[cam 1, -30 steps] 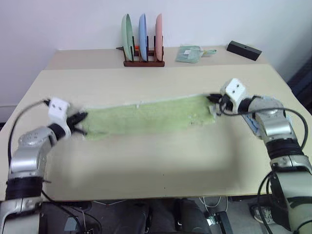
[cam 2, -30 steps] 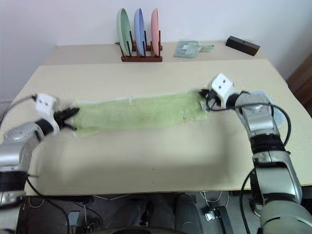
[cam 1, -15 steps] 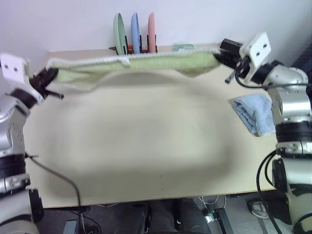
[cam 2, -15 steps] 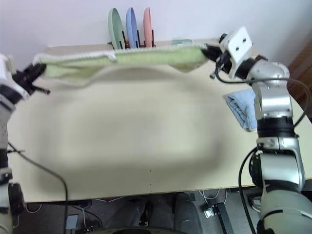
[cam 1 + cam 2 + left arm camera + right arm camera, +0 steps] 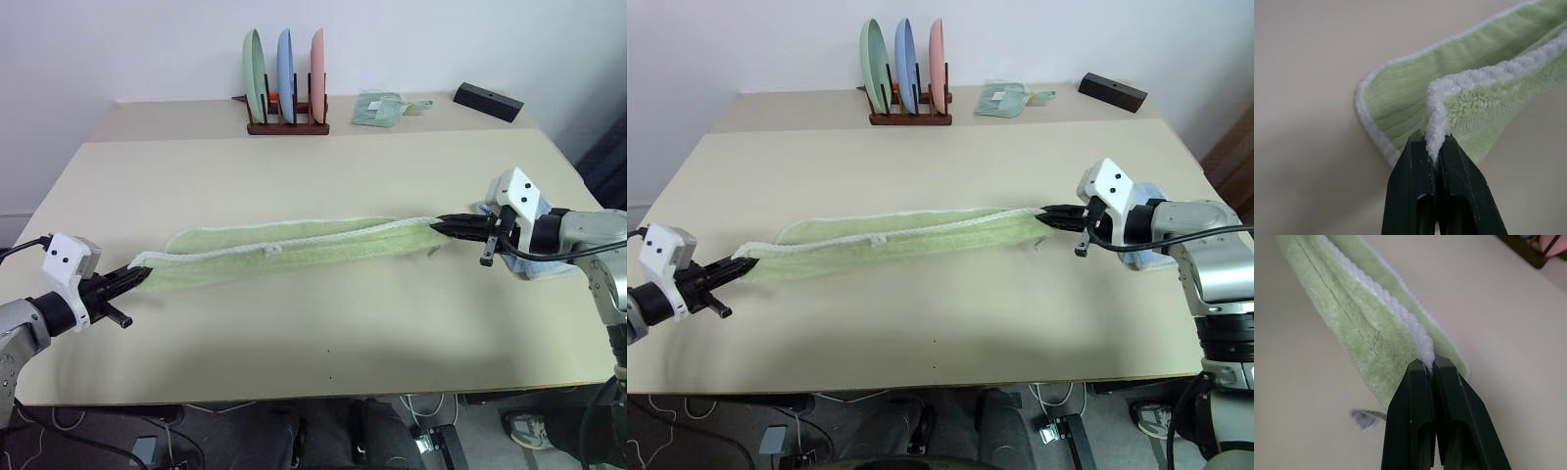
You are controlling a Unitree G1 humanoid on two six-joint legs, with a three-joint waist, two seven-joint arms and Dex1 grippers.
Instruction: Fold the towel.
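Left eye view: a light green towel (image 5: 294,247) lies stretched in a long narrow band across the middle of a pale worktop (image 5: 294,166), already doubled lengthwise, with its white stitched edging on top. The left gripper (image 5: 137,278) has its jaws clamped shut on the towel's end at the robot's left; the right gripper (image 5: 443,225) has its jaws clamped shut on the opposite end. Both wrist views show only the white edging pinched between the black jaws.

Risk, as a judgement: each grip holds just a thin edge, so a hard pull along the towel could slip it free. If only the upper layer is caught, the lower layer may lag behind and spoil the fold.

A folded blue towel (image 5: 534,266) lies just beside the right gripper, partly behind it, and could get dragged. The worktop's left edge is close to the left gripper. A plate rack (image 5: 287,98), a small teal cloth (image 5: 379,108) and a black box (image 5: 489,101) sit well apart at the far side, leaving wide open room beyond the towel.
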